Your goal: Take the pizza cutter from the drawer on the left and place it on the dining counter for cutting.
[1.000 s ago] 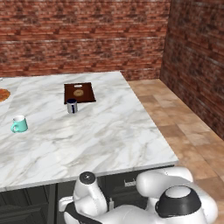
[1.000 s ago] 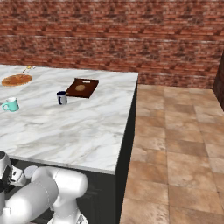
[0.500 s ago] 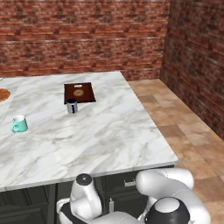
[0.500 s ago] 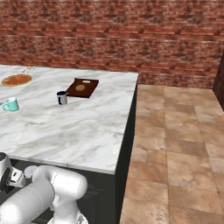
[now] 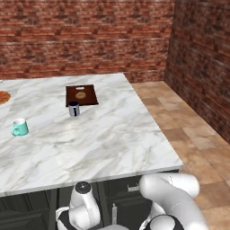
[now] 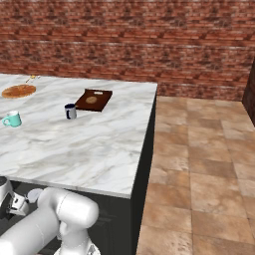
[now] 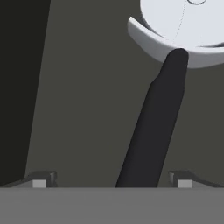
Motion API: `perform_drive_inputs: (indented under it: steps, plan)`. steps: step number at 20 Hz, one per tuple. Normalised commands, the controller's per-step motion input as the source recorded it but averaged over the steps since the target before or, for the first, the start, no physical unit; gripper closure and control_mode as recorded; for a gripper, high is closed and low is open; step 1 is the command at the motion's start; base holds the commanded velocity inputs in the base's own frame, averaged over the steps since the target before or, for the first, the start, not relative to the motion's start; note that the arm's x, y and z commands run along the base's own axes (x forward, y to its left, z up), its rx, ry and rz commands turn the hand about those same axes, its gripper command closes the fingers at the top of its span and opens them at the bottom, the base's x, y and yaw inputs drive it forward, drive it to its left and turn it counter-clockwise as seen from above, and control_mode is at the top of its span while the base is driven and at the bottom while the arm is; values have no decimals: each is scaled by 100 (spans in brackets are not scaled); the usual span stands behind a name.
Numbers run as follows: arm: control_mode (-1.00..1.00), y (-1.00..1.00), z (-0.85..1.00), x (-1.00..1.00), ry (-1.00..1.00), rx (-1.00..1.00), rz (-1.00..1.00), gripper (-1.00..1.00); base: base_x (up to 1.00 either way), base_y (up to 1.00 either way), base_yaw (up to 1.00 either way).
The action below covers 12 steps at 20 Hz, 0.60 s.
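Now, base views: arm folded low under the counter [image 5: 103, 134]. Hand view: claw [image 7: 111, 178] wide apart, holding nothing; cutter [image 7: 162, 109] straight ahead on the drawer [image 7: 87, 109] floor, handle between the tips. Risk: closing off-centre, handle may twist or slip out.

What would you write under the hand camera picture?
Open jaws straddle the pizza cutter lying in the drawer.
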Motion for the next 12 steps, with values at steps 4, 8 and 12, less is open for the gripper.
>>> perform_drive_inputs:
  steps: [4, 8, 12]
  plan:
    - [-100, 8, -21, 0, 0, 0, 0, -100, 0, 0, 0]
    - [-100, 2, -26, 0, 0, 0, 0, -100, 0, 0, 0]
    - [-100, 13, -37, -7, 1, 0, 0, 100, 0, 0, 0]
